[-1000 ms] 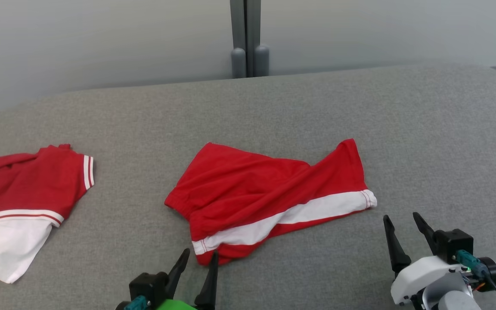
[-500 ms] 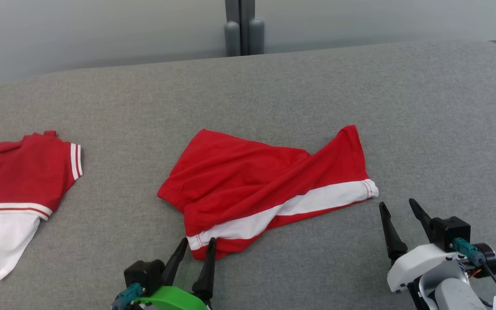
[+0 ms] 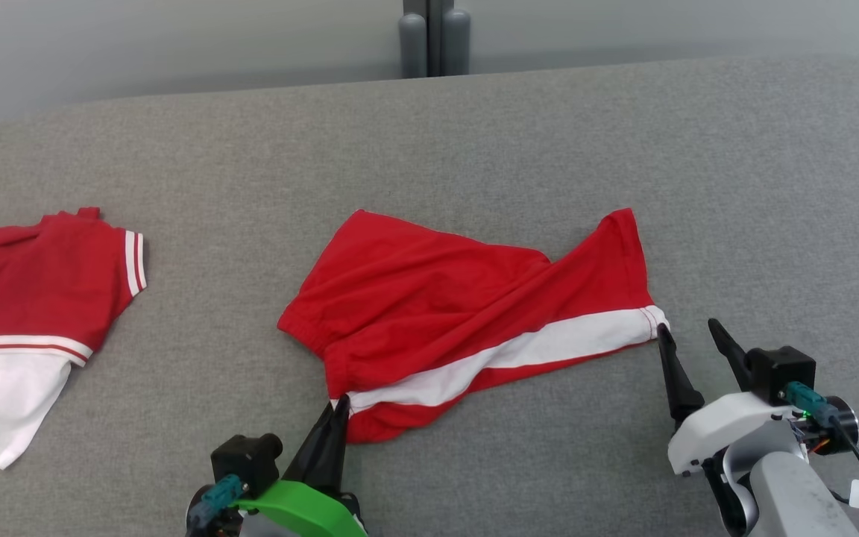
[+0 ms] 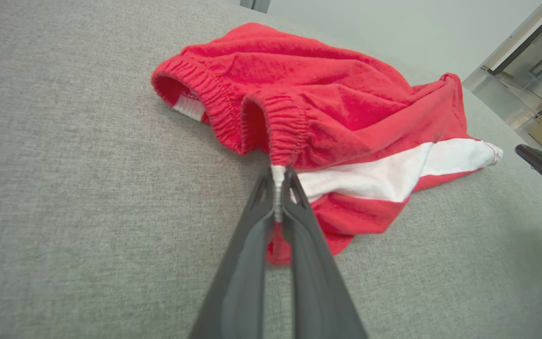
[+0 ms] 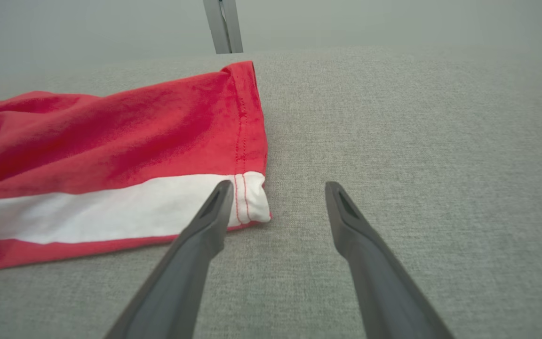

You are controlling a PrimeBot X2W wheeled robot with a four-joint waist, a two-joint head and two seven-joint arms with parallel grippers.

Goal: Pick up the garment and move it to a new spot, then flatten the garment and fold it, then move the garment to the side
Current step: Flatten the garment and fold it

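The garment (image 3: 459,321) is a pair of red shorts with a white side stripe, lying rumpled in the middle of the grey padded surface (image 3: 474,149). My left gripper (image 3: 338,409) is shut on the garment's near left corner, pinching the white stripe end by the elastic waistband (image 4: 278,181). My right gripper (image 3: 687,332) stands open at the garment's right hem corner (image 5: 252,197). Its left fingertip (image 5: 221,193) overlaps that white corner, and its right finger is over bare fabric surface.
A second red and white garment (image 3: 27,313) lies at the left edge of the surface. A grey post (image 3: 433,37) rises behind the far edge against a pale wall. Bare grey surface spreads behind and to the right of the shorts.
My left gripper has moved forward and shut on the garment's near corner. My right gripper has crept forward to the hem corner. The head view has also shifted.
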